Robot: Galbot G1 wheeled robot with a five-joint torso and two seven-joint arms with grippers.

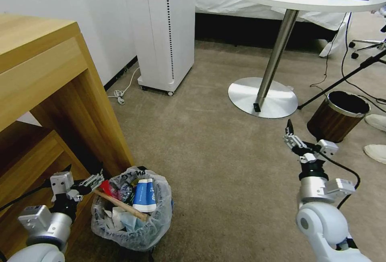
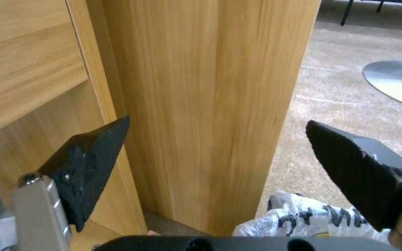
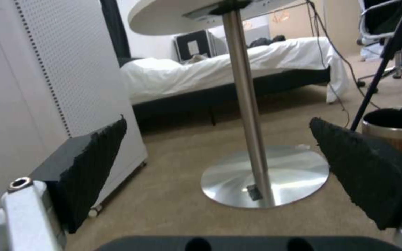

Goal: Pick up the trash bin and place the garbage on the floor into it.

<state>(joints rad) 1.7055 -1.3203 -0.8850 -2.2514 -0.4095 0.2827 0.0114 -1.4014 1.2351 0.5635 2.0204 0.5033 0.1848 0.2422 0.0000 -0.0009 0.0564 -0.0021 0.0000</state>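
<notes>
1. From my seat, the job looks close to finished: the trash bin [image 1: 132, 213] stands on the floor [image 1: 213, 153] against the foot of the wooden desk [image 1: 44, 93], and I judge it well loaded with the garbage [image 1: 132, 201].

2. Inside its crinkly plastic liner I can make out a blue-and-white carton [image 1: 144, 195] standing upright, a wooden stick [image 1: 120, 205] lying slantwise across the mouth, something red [image 1: 107, 187] near the rim and pale crumpled paper underneath. I cannot tell the smaller bits apart.

3. The carpet I can see between the desk, the white tower unit [image 1: 167, 28] and the round table's steel base [image 1: 263, 97] shows no loose litter. Two white shapes [image 1: 376, 137] lie at the right edge beyond the brown bin; they may be slippers, so I would not call the floor fully cleared.

4. The brown wood-grain bin [image 1: 339, 115] sits near the table base, well apart from the trash bin; its inside looks dark and I cannot see anything in it.

5. My left gripper [image 1: 89, 182] hovers just beside the trash bin's rim on the desk side, fingers spread wide and gripping nothing; its wrist camera shows the desk panel between the pads and the liner below.

6. My right gripper [image 1: 290, 135] hangs above bare carpet, fingers wide apart and empty, pointing toward the table base.
</notes>
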